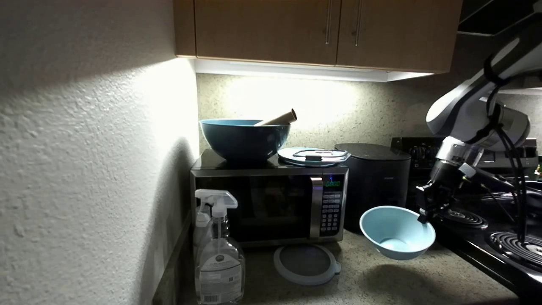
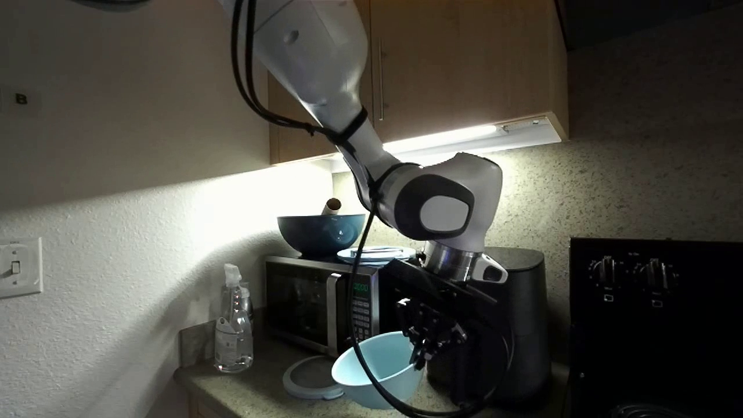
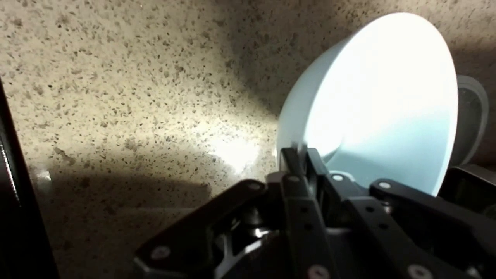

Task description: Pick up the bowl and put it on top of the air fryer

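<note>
The light blue bowl (image 1: 396, 231) hangs tilted above the counter, its shadow falling on the stone below. My gripper (image 3: 303, 153) is shut on the bowl's rim, one finger inside the wall and one outside. In the wrist view the bowl (image 3: 387, 77) fills the upper right, its inside washed out by light. Behind it stands the black air fryer (image 1: 377, 190), beside the microwave, with a flat top. In an exterior view the gripper (image 2: 419, 360) and arm cover part of the air fryer (image 2: 528, 325).
A microwave (image 1: 271, 212) carries a dark blue bowl (image 1: 245, 142) and a plate (image 1: 292, 157). A grey round lid (image 1: 307, 263) and spray bottles (image 1: 220, 262) occupy the counter. The stove (image 2: 638, 325) borders the counter; a wooden cabinet (image 1: 266, 29) hangs overhead.
</note>
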Controlling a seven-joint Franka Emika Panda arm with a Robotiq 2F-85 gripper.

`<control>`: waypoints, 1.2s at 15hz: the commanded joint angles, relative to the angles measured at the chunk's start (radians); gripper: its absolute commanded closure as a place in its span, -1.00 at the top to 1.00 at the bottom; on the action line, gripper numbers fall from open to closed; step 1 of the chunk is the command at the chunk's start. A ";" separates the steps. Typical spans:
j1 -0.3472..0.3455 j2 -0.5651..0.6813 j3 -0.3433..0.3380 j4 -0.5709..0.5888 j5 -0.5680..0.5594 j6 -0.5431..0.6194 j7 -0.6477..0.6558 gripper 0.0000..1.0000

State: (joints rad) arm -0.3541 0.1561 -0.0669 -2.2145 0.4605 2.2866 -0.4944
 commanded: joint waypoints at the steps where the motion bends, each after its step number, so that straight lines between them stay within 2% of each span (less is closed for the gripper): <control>1: 0.045 -0.213 -0.033 -0.169 0.064 0.074 -0.030 -0.96; 4: 0.087 -0.336 -0.071 -0.246 0.091 0.152 -0.003 -0.96; 8: 0.151 -0.503 -0.121 -0.357 0.075 0.318 0.027 -0.96; 10: 0.200 -0.567 -0.160 -0.396 0.120 0.392 0.029 -0.96; 11: 0.205 -0.482 -0.178 -0.330 0.048 0.338 0.037 -0.96; 12: 0.222 -0.506 -0.194 -0.344 0.044 0.346 0.037 -0.84; 17: 0.235 -0.489 -0.211 -0.341 0.044 0.343 0.033 -0.84; 18: 0.227 -0.481 -0.204 -0.337 0.040 0.374 0.054 -0.96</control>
State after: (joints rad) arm -0.1578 -0.3276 -0.2377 -2.5537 0.5308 2.6241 -0.4811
